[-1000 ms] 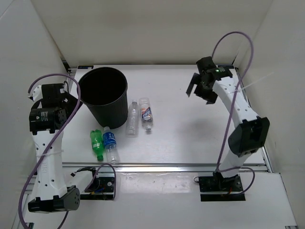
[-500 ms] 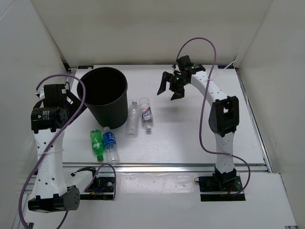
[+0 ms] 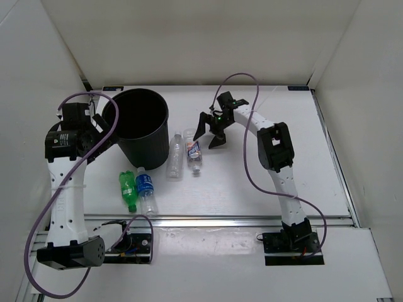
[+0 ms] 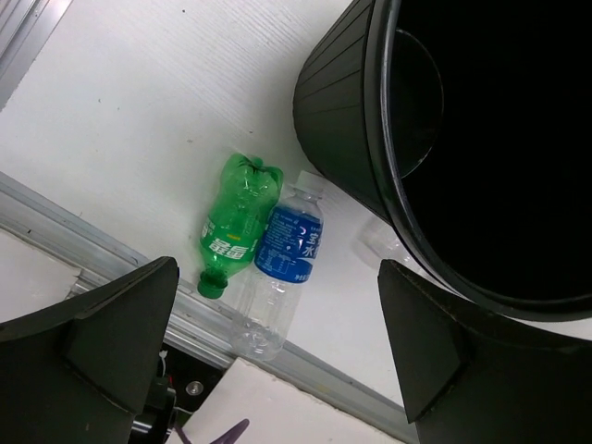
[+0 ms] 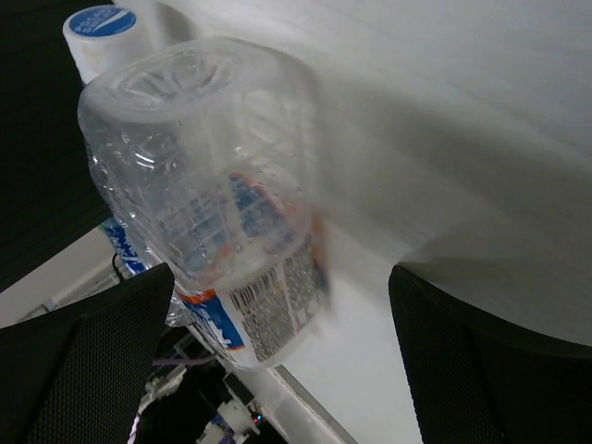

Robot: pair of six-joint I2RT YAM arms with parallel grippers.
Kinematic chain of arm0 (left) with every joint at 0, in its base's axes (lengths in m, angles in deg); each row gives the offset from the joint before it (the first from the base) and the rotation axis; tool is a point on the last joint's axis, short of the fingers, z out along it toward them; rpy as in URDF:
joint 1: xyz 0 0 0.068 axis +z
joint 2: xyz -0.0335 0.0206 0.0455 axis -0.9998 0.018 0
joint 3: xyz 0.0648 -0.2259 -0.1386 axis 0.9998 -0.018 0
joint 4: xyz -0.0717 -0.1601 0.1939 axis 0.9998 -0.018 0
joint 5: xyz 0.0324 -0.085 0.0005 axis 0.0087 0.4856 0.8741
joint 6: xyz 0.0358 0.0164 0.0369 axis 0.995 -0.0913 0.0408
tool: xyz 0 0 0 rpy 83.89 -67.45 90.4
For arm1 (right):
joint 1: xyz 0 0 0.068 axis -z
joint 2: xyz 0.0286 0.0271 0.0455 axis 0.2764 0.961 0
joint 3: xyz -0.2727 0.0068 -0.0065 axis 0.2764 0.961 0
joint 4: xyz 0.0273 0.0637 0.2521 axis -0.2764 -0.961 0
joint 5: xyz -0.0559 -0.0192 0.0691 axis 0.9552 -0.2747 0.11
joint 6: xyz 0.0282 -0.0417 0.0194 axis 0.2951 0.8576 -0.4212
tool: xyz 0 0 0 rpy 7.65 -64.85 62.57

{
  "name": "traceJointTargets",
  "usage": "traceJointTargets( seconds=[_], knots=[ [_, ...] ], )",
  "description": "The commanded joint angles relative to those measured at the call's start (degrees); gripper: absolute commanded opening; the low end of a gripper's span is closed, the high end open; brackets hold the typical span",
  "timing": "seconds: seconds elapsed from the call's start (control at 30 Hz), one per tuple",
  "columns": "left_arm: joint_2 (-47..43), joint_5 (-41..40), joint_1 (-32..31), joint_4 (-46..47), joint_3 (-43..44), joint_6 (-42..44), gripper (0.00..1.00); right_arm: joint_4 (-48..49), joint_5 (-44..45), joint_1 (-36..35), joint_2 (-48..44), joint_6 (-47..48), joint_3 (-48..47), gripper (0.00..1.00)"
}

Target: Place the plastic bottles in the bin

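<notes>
Stock on your table (image 3: 327,157), listed from the bin (image 3: 141,148), which stands upright at the far left. Item one: your left gripper (image 4: 276,277), hanging just beside the bin's left rim, fingers spread fully apart, holding nothing. Item two: green bottle (image 3: 128,190), lying on the bin's near side, cap towards you. Item three: blue-label bottle (image 3: 145,189), lying alongside the green one, on its right, also on the bin's near side. Item four: plain clear bottle (image 3: 175,156), lying just right of the bin's base. Item five: dark-label bottle (image 3: 193,150), lying beside the plain one, one place further right of the bin. Item six: your right gripper (image 3: 209,133), right of the bin, low by the dark-label bottle's far end, fingers wide apart and empty. All four bottles lie outside the bin.
</notes>
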Motion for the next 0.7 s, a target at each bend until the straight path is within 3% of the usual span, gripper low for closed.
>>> traceJointTargets(
  seconds=[0.0,0.23,0.4,0.47,0.67],
  knots=[
    [-0.31,0.97,-0.18,-0.70,1.53,1.53,1.00,3.00,-4.95,-2.25,1.21,-0.58,-3.84,1.00],
    [-0.31,1.50,-0.71,-0.70,0.29,2.06,1.00,3.01,-5.57,-3.93,4.81,-1.11,-3.06,1.00],
    [-0.31,2.55,-1.24,-0.70,-0.75,2.06,1.00,1.87,-2.24,-3.93,3.16,-0.58,0.97,0.58],
    [-0.31,2.55,-1.24,-0.70,-0.76,1.54,1.00,0.12,1.54,-3.23,0.00,0.03,3.18,0.49],
    [-0.83,0.54,-1.24,-0.70,2.31,-0.31,1.00,-3.85,4.80,-0.15,-14.41,-1.46,6.09,0.38]
  ],
)
